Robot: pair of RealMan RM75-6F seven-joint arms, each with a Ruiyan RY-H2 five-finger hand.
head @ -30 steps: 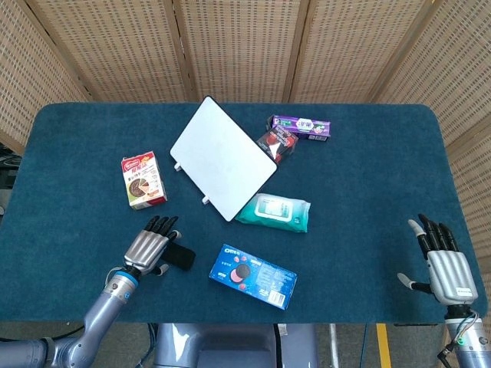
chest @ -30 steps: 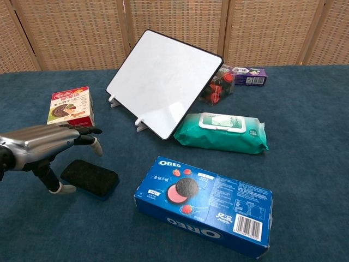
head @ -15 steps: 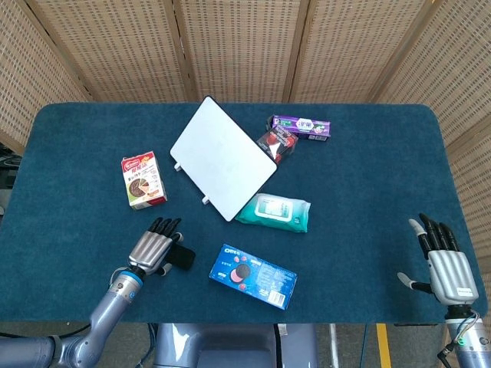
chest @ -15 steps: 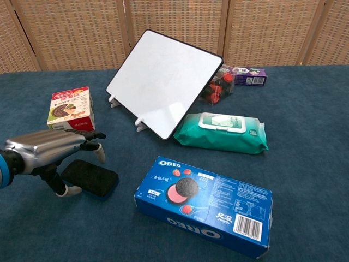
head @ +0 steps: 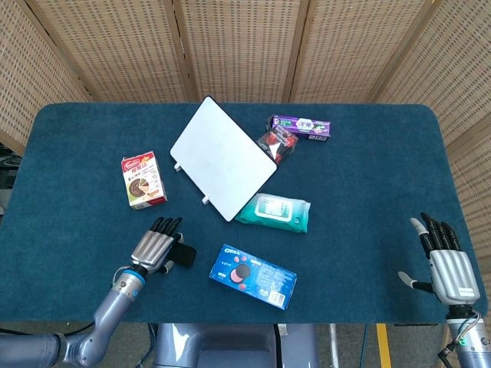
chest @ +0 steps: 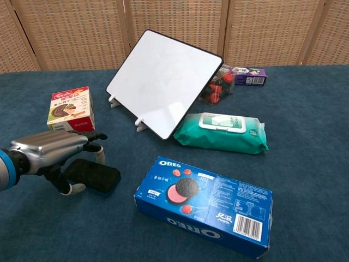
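- Woven rattan screens back a table covered in dark teal cloth, where every item sits.
- Work centres on a black eraser block, lying flat near the front-left edge of the cloth, just left of the Oreo box.
- Robot's left hand arches over the eraser from the left: fingers extend forward past the block's far side, the thumb drops beside its near end. The chest view shows the fingers close by its far side, but whether they actually press on it cannot be told; nothing is lifted, so the hand reads as spread, not clasped.
- In the head view the same left hand covers only the eraser's left end, most of it showing.
- Judged step: the hand is settling into a grasp, eraser not yet off the cloth. The next move likely calls for lowering slightly and closing thumb against fingers across the block's narrow width, keeping clear of the Oreo box alongside.
- Farther out, a whiteboard stands tilted on small feet behind the eraser, a red biscuit box to its left, a green wet-wipes pack to its right.
- Behind those lie a small dark snack packet and a purple box.
- Robot's right hand stays apart at the far right edge, fingers splayed, holding nothing.
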